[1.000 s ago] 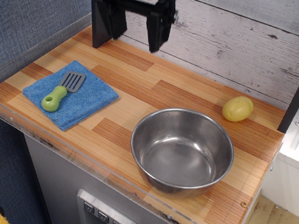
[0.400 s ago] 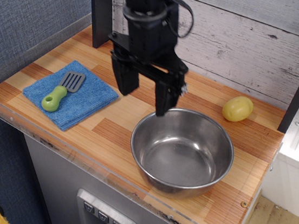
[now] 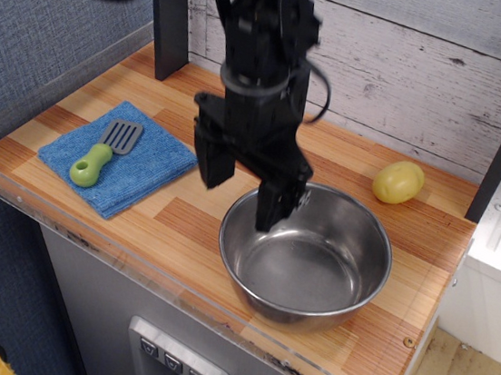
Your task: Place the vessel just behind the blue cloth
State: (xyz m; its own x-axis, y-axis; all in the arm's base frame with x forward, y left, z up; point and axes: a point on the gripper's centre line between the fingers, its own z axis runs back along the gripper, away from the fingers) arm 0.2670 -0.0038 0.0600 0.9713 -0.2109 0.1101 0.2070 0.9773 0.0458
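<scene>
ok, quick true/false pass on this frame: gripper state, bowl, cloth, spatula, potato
1. The gripper is open, one finger outside the steel bowl's left rim and one over its inside. True.
2. The bowl is already lifted off the counter. False: it sits on the wooden counter, at the front right.
3. The green-handled spatula lies on the blue cloth. True.
4. The yellow potato is inside the bowl. False: it sits on the counter behind the bowl, and the bowl looks empty.
5. The bowl stands just behind the cloth. False: it is to the right of the cloth, with bare counter between them.
</scene>
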